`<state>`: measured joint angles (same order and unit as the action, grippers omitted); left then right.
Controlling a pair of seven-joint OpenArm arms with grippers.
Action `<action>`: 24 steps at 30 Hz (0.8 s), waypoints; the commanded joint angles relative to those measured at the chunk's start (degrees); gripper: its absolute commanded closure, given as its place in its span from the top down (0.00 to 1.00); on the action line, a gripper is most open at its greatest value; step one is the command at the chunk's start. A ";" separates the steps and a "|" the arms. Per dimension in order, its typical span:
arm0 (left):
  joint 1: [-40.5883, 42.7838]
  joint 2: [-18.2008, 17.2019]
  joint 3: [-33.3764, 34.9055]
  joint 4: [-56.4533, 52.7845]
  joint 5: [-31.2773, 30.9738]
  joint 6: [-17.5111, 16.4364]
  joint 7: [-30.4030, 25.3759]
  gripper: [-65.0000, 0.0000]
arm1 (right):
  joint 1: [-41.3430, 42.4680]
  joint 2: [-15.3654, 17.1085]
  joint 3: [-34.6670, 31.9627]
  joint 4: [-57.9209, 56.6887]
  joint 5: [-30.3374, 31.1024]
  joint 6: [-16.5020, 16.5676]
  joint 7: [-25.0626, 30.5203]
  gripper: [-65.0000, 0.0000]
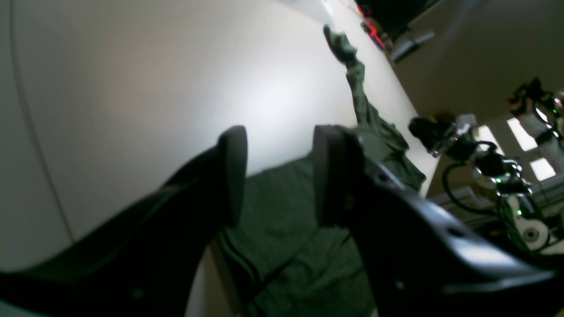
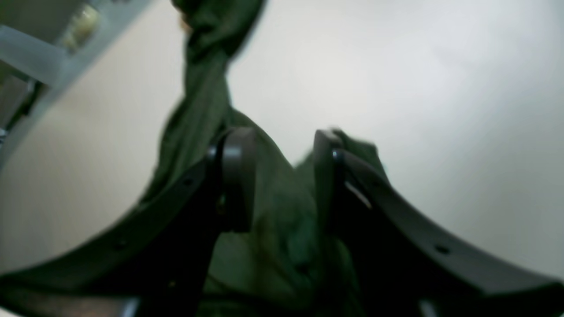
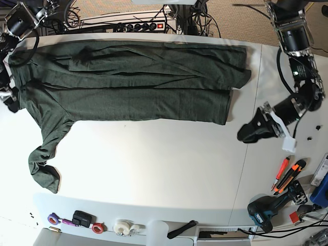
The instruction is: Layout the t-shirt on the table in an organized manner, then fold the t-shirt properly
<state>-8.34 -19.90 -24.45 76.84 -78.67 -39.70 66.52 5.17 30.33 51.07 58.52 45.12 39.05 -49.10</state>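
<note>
t-shirt point(image 3: 128, 82) folded lengthwise on table point(image 3: 154, 159) | left claw point(image 1: 280, 174) apart | right claw point(image 2: 282, 176) apart, at left edge of base view

— What's along the near edge on the left?
— A purple tape roll point(image 3: 52, 219), a small black box point(image 3: 81, 218), a red tape roll point(image 3: 98, 228) and a white tape roll point(image 3: 123, 227), in a row.
— And on the right?
— Orange-handled cutters point(image 3: 285, 176) and a teal-and-black power drill point(image 3: 271, 206) just below them. A power strip point(image 3: 134, 26) lies beyond the far edge.

Matt cloth t-shirt point(image 3: 128, 77), smooth table point(image 3: 154, 164)
</note>
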 commanded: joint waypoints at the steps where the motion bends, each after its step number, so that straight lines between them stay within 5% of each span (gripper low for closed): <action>1: -1.29 -1.22 -0.28 0.92 -1.44 -0.30 -1.01 0.39 | 1.57 1.81 0.37 1.11 1.60 0.95 1.46 0.34; 5: -1.68 -1.53 -0.33 0.92 -1.38 -0.30 -1.01 0.39 | 5.22 1.31 0.35 1.09 1.05 0.95 1.55 0.34; 9: -1.70 -1.53 -0.33 0.92 -1.40 -0.30 -1.03 0.39 | 9.05 0.48 -0.76 0.57 -7.02 0.95 4.00 0.34; 17: -2.03 -1.55 -0.33 0.92 -1.40 -0.30 -1.01 0.39 | 12.59 0.42 -14.71 -4.24 -17.40 0.79 15.76 0.34; 24: -2.01 -1.55 -0.33 0.92 -0.76 -0.30 -0.98 0.39 | 18.23 -1.62 -22.21 -14.12 -24.79 -4.42 20.55 0.40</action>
<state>-9.23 -20.64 -24.45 76.86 -77.82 -39.70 66.59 21.91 27.27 28.71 43.29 19.49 34.74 -30.13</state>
